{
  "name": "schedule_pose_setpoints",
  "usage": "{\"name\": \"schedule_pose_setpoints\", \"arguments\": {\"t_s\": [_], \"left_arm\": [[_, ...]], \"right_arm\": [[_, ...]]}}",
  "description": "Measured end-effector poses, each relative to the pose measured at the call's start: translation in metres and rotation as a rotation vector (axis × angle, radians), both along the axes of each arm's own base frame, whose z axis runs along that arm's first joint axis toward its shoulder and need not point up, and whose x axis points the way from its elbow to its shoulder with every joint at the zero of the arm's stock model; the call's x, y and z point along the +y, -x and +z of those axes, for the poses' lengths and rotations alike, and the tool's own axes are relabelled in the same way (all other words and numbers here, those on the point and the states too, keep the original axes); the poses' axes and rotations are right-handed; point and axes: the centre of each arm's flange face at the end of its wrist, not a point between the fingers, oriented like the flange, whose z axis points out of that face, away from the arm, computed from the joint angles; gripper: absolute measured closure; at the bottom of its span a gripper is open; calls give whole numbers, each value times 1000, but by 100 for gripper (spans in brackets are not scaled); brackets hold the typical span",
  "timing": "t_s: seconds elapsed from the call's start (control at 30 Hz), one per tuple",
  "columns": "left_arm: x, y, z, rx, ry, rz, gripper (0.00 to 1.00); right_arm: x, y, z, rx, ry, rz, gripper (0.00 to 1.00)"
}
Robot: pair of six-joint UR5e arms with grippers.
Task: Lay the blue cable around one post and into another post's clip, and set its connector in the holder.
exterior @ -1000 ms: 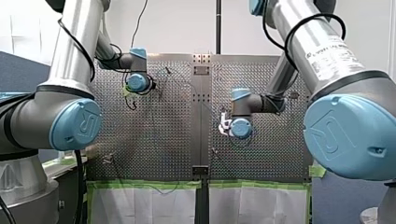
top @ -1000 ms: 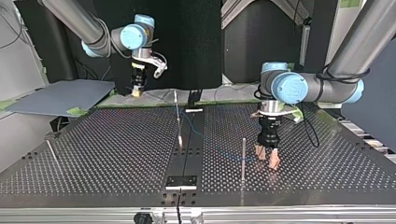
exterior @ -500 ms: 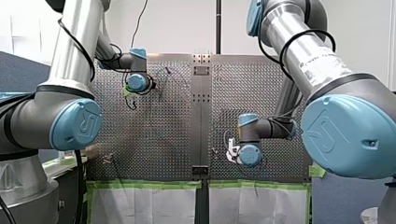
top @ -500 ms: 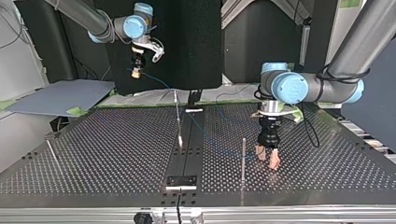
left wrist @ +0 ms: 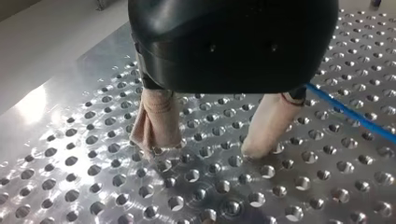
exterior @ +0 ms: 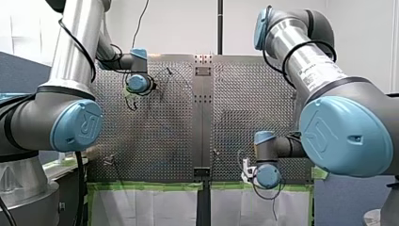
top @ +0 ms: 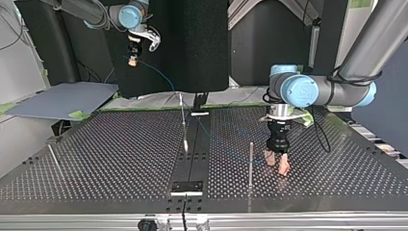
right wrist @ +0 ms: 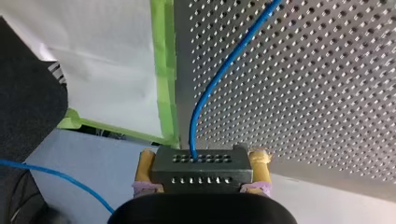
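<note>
My right gripper (right wrist: 203,155), its yellow pads clamped on the dark connector (right wrist: 201,173), hangs high off the green-taped edge (right wrist: 166,70) of the perforated table (right wrist: 303,93), the blue cable (right wrist: 217,84) trailing down to the plate. Across the table my left gripper (top: 277,164) stands with beige fingers (left wrist: 156,121) spread, tips on the holes, the cable just beside one finger and an upright post (top: 250,161) close by.

My left pincer (top: 276,166) points down, fingers (left wrist: 156,119) apart; my right pincer (top: 131,58), up high, clamps the connector (right wrist: 201,170).
</note>
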Motion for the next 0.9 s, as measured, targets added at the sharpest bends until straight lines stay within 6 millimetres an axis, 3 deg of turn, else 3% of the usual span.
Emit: {"name": "schedule_pose_setpoints", "arguments": {"t_s": [0.27, 0.53, 0.9], "left_arm": [[3, -1, 0, -5, 0, 5, 0], [5, -2, 0, -5, -1, 9, 0], [9, -3, 0, -6, -1, 16, 0]], "right_arm": [[4, 31, -9, -11, -8, -1, 81], [-11, 52, -31, -22, 4, 1, 81], [-28, 48, -68, -45, 53, 34, 81]]}}
